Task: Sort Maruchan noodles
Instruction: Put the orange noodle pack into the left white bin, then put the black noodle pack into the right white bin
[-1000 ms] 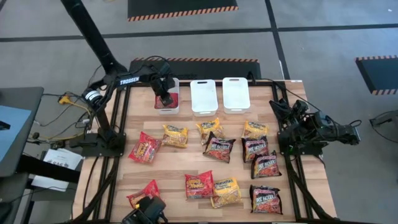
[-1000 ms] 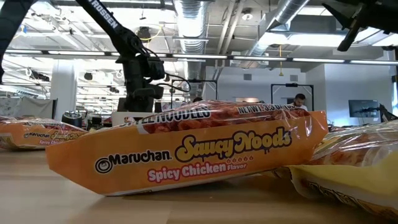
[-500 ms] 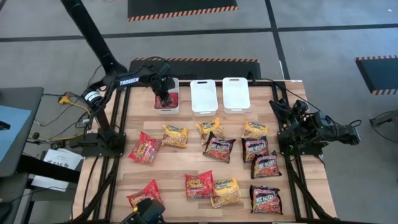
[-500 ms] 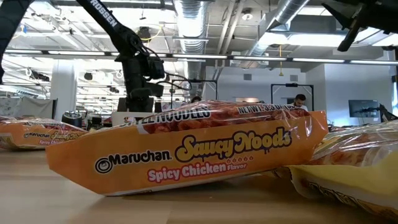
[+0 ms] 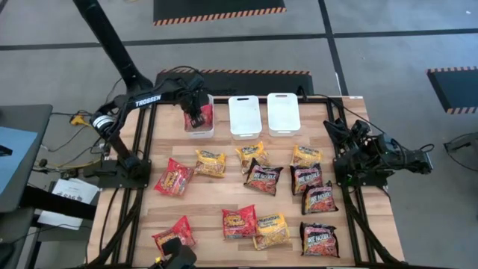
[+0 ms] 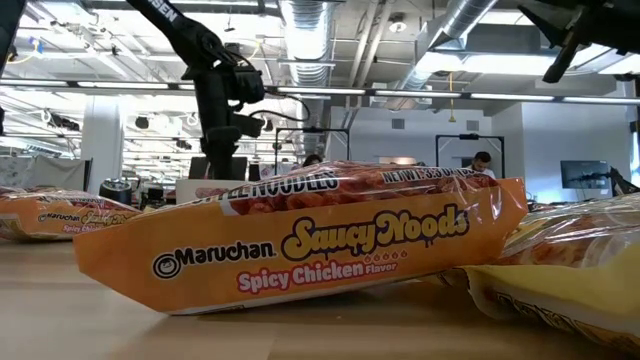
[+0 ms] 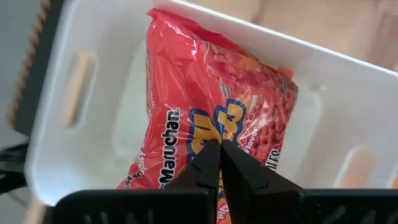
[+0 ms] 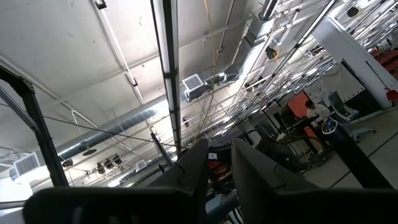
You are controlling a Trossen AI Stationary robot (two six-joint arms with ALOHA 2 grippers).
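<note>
Three white trays are lined up along the far edge of the table (image 5: 224,196), and the left tray (image 5: 210,128) has a red packet (image 7: 211,118) in it. The left claw (image 5: 196,116) is parked right over that tray with its fingers (image 7: 205,163) pinched tight together on the red wrapper, so the packet is still held, in the tray. The middle tray (image 5: 245,116) and the right tray (image 5: 284,112) are seen with only white inside.

The rest of the Maruchan noodles are spread flat over the wood nearer the camera side. A red one (image 5: 174,178) is set at the left, with a yellow-orange one (image 5: 210,163) just beside it. Dark packets (image 5: 262,176) are grouped toward the right, with another dark one (image 5: 319,238) at the near right corner. A red one (image 5: 238,223) and a yellow-orange one (image 5: 272,230) are touching at the near middle. From table height, an orange Saucy Noods packet (image 6: 330,240) fills most of the low view.

The right claw (image 8: 214,163) is held off the right edge of the table, pointed up at the ceiling, fingers parted a bit, nothing gripped.
</note>
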